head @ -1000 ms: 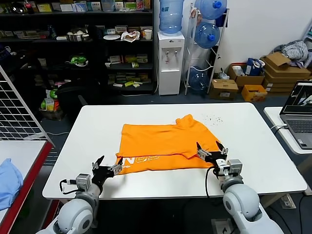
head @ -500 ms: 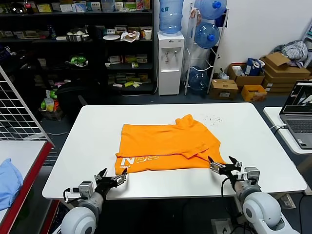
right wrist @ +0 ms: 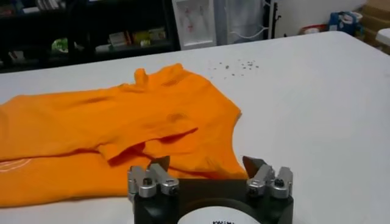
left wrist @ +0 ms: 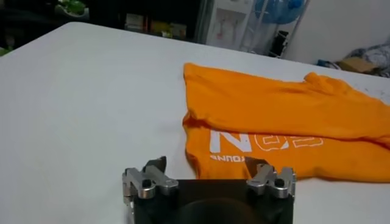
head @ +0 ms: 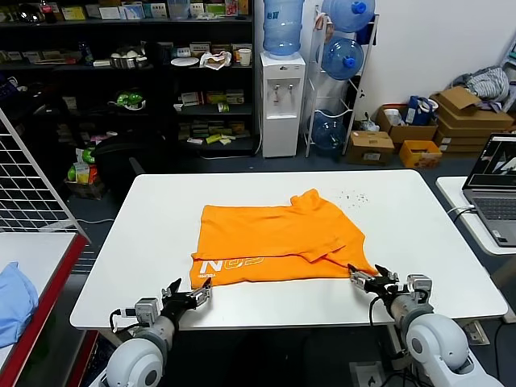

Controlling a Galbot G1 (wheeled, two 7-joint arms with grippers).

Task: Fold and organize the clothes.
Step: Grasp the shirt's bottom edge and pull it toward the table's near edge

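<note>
A white bench (head: 419,242) stood in a storeroom, with an orange T-shirt (head: 278,242) lying flat near its middle, toward the front edge. The shirt was folded over on itself, so a band along its near edge showed pale lettering (head: 232,264), and its collar (head: 306,196) pointed toward the far side of the bench.

The left claw (head: 187,297) hovered low at the bench's front edge, right at the shirt's near left corner, its fingers parted and holding nothing. The left wrist view showed the two fingertips (left wrist: 157,164) apart, the left one over bare bench and the right one over the lettered corner.

The right claw (head: 372,278) hovered at the front edge too, right at the shirt's near right corner, its fingers also spread and empty. In the right wrist view, the shirt's near right corner lay between the fingertips (right wrist: 253,163).

A light blue cloth (head: 14,300) lay on a separate side table to the robot's left, well apart from the shirt.
</note>
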